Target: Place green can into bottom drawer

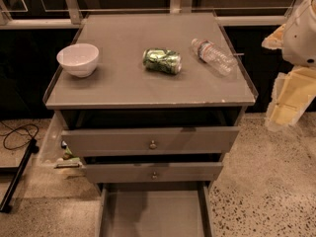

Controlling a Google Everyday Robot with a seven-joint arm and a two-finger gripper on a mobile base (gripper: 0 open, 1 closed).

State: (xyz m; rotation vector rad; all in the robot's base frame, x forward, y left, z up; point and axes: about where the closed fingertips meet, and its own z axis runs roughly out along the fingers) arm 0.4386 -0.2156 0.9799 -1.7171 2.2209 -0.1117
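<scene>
The single camera view looks down on a grey desk point(148, 90) with three drawers below it. The green can point(162, 60) lies on its side near the middle of the desk top, apart from everything else. A white bowl point(78, 59) stands upright well to its left, and a clear water bottle point(213, 56) lies on its side near it on the right. The bottom drawer point(153, 214) is pulled out towards the camera and its flat floor shows bare. The top drawer point(153, 141) and the middle drawer point(154, 173) above it each stand out a little, the top one further.

The robot's hand point(289, 100) sits at the far right edge of the view, off beside the desk and well apart from the can. It holds nothing that can be seen, and it is spread fully open.

Judging from this, the pick has not begun, and several things could go wrong. The can lies on its round side, so a nudge from the hand could roll it across the desk, towards the front or the back edge. A reach from the right passes close to the bottle and could knock it away. On the way down, the two upper drawer fronts overhang the rear of the bottom drawer, so a drop made too far back could strike them.
</scene>
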